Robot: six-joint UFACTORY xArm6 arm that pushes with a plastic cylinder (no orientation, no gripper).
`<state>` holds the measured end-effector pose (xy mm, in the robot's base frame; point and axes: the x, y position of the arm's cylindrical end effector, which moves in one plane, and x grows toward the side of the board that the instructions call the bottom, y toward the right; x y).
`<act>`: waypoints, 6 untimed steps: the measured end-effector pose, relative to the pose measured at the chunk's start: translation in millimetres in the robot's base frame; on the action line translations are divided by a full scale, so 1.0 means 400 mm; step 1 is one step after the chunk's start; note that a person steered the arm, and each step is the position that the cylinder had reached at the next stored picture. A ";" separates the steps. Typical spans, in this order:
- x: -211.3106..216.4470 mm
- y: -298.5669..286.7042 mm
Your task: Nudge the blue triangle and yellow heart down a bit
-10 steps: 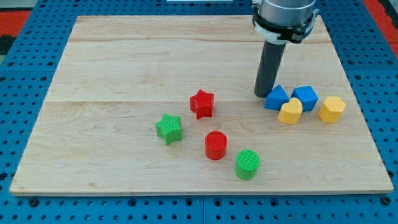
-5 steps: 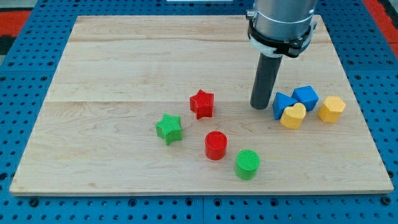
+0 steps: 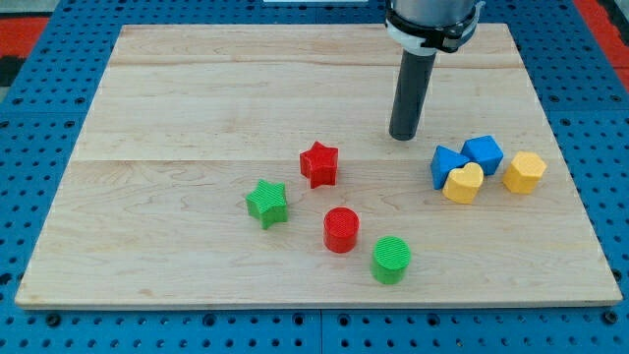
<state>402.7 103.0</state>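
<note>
8 small blocks lie on the wooden board [image 3: 197,98], which rests on a blue pegboard surface [image 3: 29,147]. There are no jaws on this arm, only a straight dark rod, so nothing is clamped. My tip [image 3: 402,137] rests on bare wood, touching no block.

The blue triangle [image 3: 447,163] lies at about 4 o'clock from my tip, near it but apart. The yellow heart [image 3: 463,183] presses against the triangle's lower right side, at about 5 o'clock from it. A second blue block [image 3: 483,153], of angular shape, touches the triangle at its 2 o'clock side. A yellow hexagonal block [image 3: 524,172] sits just beside that pair, toward 3 o'clock of the heart.

The other 4 blocks are well apart from this cluster, all toward 6 to 8 o'clock of my tip. The red star [image 3: 319,163] is nearest. The green star [image 3: 267,203] lies at 8 o'clock from it. The red cylinder [image 3: 341,229] sits at 5 o'clock from the red star, and the green cylinder [image 3: 391,260] at 4 o'clock from the red cylinder.
</note>
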 end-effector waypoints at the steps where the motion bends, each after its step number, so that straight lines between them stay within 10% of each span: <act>1: 0.004 0.001; 6: 0.100 0.067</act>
